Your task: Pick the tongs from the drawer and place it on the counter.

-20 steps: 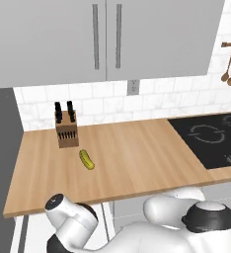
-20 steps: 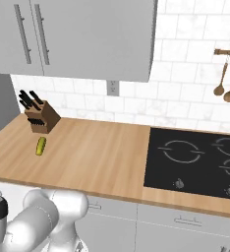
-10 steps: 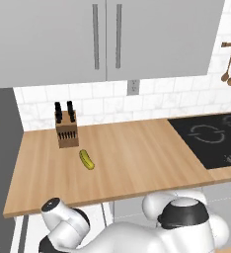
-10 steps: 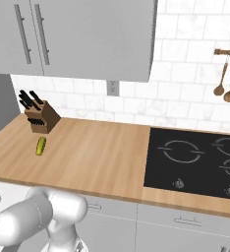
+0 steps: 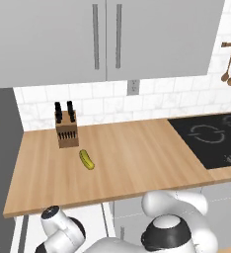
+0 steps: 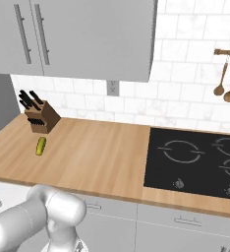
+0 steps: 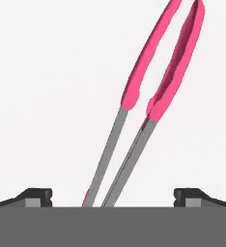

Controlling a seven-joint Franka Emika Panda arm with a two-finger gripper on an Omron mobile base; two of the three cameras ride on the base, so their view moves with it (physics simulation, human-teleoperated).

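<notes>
Two slim grey metal arms w/ bright pink tips: the tongs [image 7: 148, 111] lie on the plain white floor of the drawer [image 7: 47, 87], straight under the hand cam. The gripper [image 7: 113, 195] sits spread wide, one dark fingertip [image 7: 35, 195] at each side of the frame bottom, tongs' metal shanks running between them, nothing gripped yet; whether tips touch the drawer floor can't be told.

Handling, as a guess: light, stiff metal, prob. a bit springy across the two arms, so a squeeze will close them together before it bites. Smooth metal = slippery; pink coating looks rubbery and should give better friction. Best hold is likely across both arms at the grey shanks near where they converge, or just where pink starts, so the fingers pinch the narrow width, not along the length. A long thing held off-centre may droop or swing, so nearer mid-length is safer.

Long axis in hand view: runs from bottom centre up and slightly to the right, pink tip ends toward frame top, arms converging toward the bottom edge. Fingers straddle it roughly crosswise, approx. right for a pinch.

Base views: wooden counter [image 5: 137, 158] w/ knife block [image 5: 67, 129], yellow-green pickle [image 5: 87, 159] and black cooktop [image 6: 195, 160] to the right; plenty of bare wood for the drop-off.
</notes>
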